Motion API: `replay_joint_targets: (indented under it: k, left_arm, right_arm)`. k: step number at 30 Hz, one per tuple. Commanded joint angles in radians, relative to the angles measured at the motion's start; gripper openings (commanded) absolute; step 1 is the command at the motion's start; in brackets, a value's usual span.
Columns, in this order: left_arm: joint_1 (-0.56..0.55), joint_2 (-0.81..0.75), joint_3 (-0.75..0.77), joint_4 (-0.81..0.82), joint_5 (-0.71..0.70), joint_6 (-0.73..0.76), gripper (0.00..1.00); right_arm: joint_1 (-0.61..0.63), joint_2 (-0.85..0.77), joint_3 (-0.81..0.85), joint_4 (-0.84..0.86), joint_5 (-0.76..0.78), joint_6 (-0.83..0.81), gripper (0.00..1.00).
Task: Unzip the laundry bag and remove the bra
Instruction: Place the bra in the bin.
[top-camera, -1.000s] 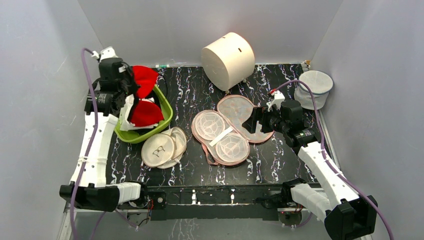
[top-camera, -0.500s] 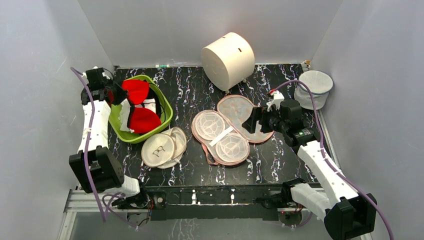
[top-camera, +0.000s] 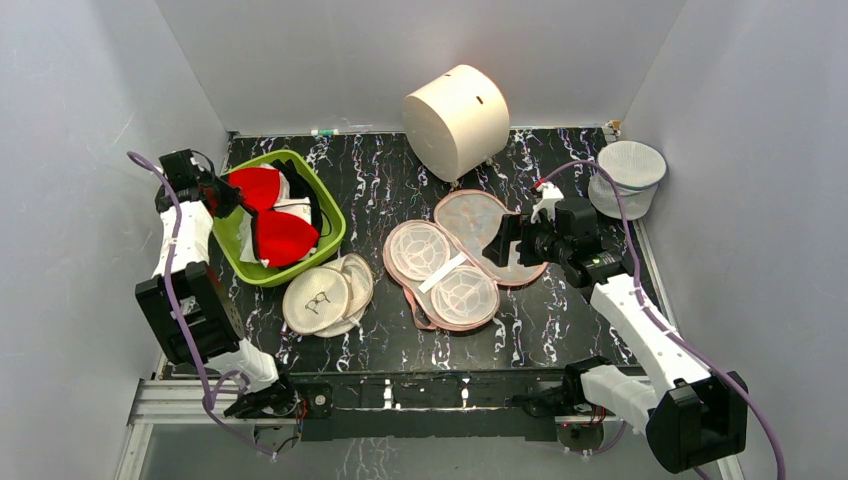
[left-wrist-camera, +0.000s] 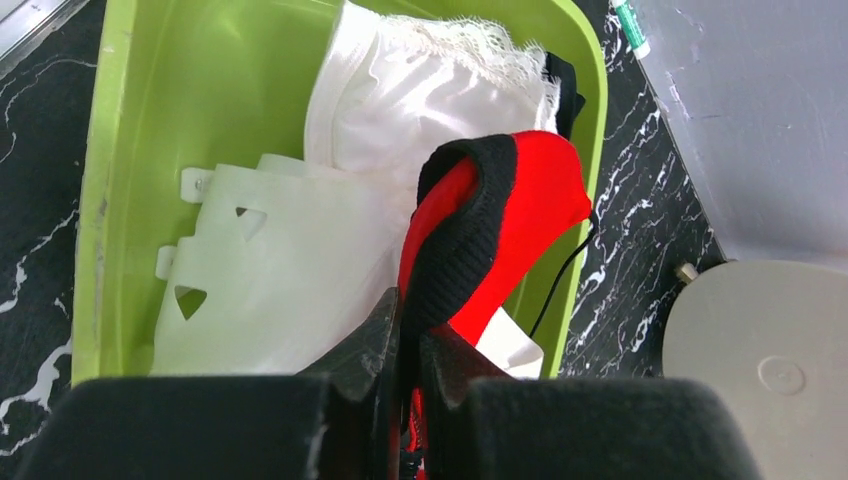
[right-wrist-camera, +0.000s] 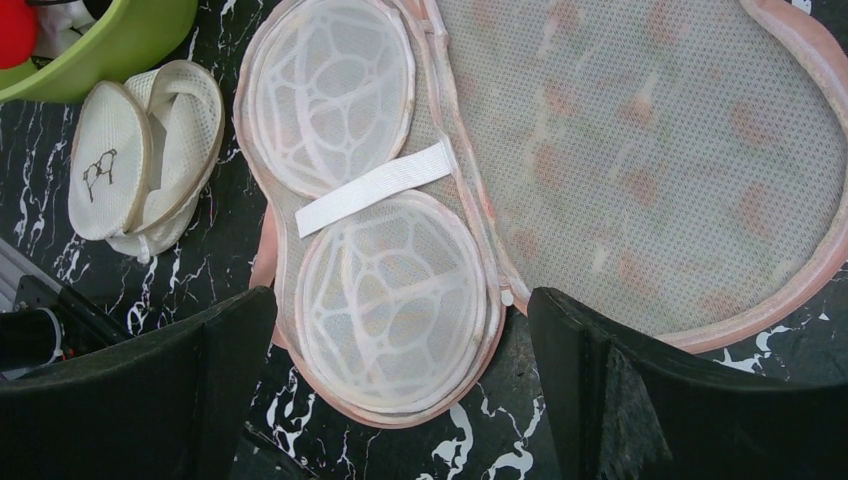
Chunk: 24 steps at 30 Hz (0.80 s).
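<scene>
The laundry bag (top-camera: 452, 258) lies open flat in the middle of the table, mesh lining up, with nothing red in it; it fills the right wrist view (right-wrist-camera: 640, 160). The red bra (top-camera: 280, 235) lies in the green tub (top-camera: 335, 235) at the left. My left gripper (top-camera: 222, 190) is at the tub's far left rim, shut on the bra's black-edged cup (left-wrist-camera: 500, 215). My right gripper (top-camera: 503, 240) is open and empty, just above the bag's right lobe, its fingers (right-wrist-camera: 640, 390) either side of the near cup frame.
White cloths (left-wrist-camera: 420, 90) and a white plastic insert (left-wrist-camera: 270, 270) share the tub. Beige round discs (top-camera: 325, 293) lie in front of it. A big white cylinder (top-camera: 456, 120) stands at the back. A small mesh basket (top-camera: 628, 175) stands at the far right.
My left arm has swung down and left, lowering the red bra into the green tub. My right arm has barely moved.
</scene>
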Motion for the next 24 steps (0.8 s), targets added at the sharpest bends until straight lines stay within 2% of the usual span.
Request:
replay_joint_targets:
  k: [1,8,13,16,20,24]
  left_arm:
    - [0.013,0.038,-0.009,0.07,0.028,0.001,0.0]
    - [0.012,0.092,-0.033,0.134,0.066,0.022,0.0]
    - [0.012,0.087,-0.079,0.169,0.03,0.052,0.13]
    - [0.013,0.091,-0.106,0.189,0.042,0.044,0.29]
    - [0.02,0.082,-0.085,0.188,0.071,0.055,0.58]
    - [0.023,0.032,-0.097,0.198,0.056,0.074,0.79]
  right_arm:
    - [0.005,0.007,0.005,0.046,-0.001,0.0,0.98]
    - [0.004,0.046,0.01,0.033,0.006,-0.003,0.98]
    - [0.005,0.076,0.013,0.024,0.022,-0.003,0.98]
    - [0.004,0.097,0.016,0.018,0.031,-0.003,0.98]
    - [0.005,0.119,0.021,0.01,0.045,-0.004,0.98]
    - [0.005,0.132,0.025,0.0,0.058,-0.003,0.98]
